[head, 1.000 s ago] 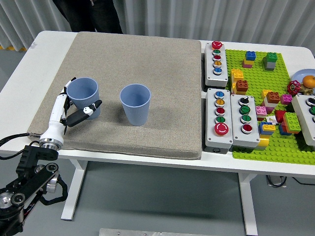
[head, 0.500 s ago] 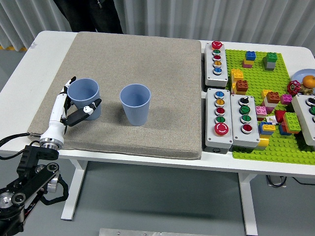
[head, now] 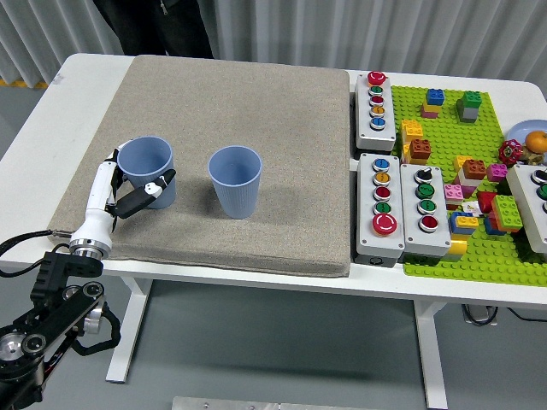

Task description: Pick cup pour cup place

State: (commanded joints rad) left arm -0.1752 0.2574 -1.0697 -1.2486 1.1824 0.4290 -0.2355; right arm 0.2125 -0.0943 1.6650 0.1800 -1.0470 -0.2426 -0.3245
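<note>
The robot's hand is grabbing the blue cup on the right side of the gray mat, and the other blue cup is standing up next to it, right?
Not quite. The head view shows the left hand at the blue cup on the left of the gray mat, not the right one. The other blue cup does stand upright beside it, untouched.

A beige mat [head: 256,102] covers most of the white tabletop [head: 51,111], and just beside its right edge stand grey button boxes [head: 377,111] set with red, yellow, green and blue buttons. Further right lies a green building-block baseplate [head: 453,256] strewn with coloured bricks [head: 419,149], with an orange fruit [head: 536,141] at its far right edge. A person in dark clothing [head: 158,26] stands at the far side
</note>
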